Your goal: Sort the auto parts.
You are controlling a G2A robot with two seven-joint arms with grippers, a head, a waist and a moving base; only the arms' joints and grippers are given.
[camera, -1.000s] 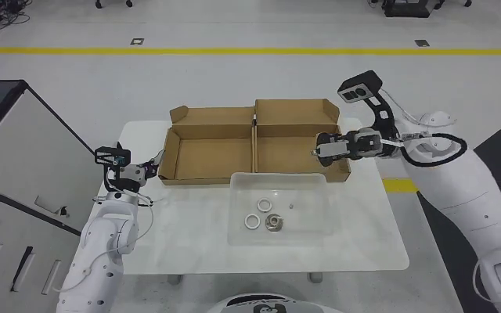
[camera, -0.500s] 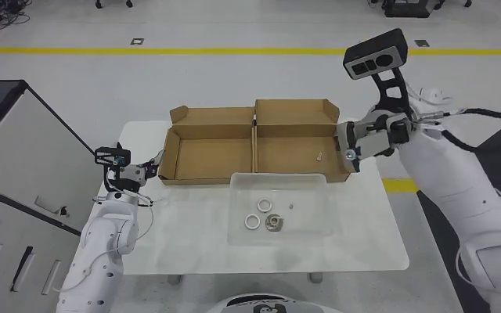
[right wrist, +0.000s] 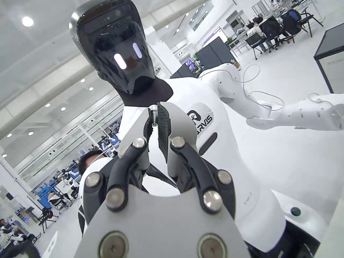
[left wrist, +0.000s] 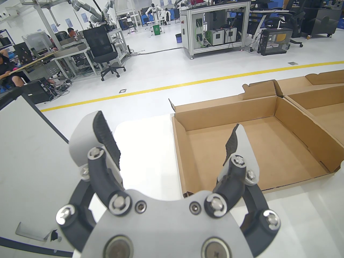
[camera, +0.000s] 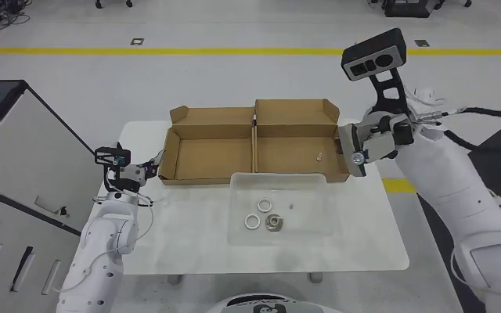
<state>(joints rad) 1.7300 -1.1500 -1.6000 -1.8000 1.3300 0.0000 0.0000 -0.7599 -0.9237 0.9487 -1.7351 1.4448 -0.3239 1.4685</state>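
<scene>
Early in sort: 1 small silver bolt [camera: 319, 154] lies in right brown cardboard box [camera: 290, 149]; left brown cardboard box [camera: 207, 156] bare, both at bench's back edge. Left to do: white rings [camera: 266, 205] x2, round metal part [camera: 274, 224], tiny screw [camera: 290, 206], all in clear plastic tray [camera: 313, 231] mid bench. Right gripper [right wrist: 156, 112] raised by right edge, fingers pinched on small silver threaded piece [right wrist: 153, 116], prob. another bolt. Left gripper [left wrist: 169, 124] at left edge, fingers apart, holds nothing. White bench [camera: 360, 242]; grey floor [camera: 235, 86], yellow line [camera: 235, 51].
</scene>
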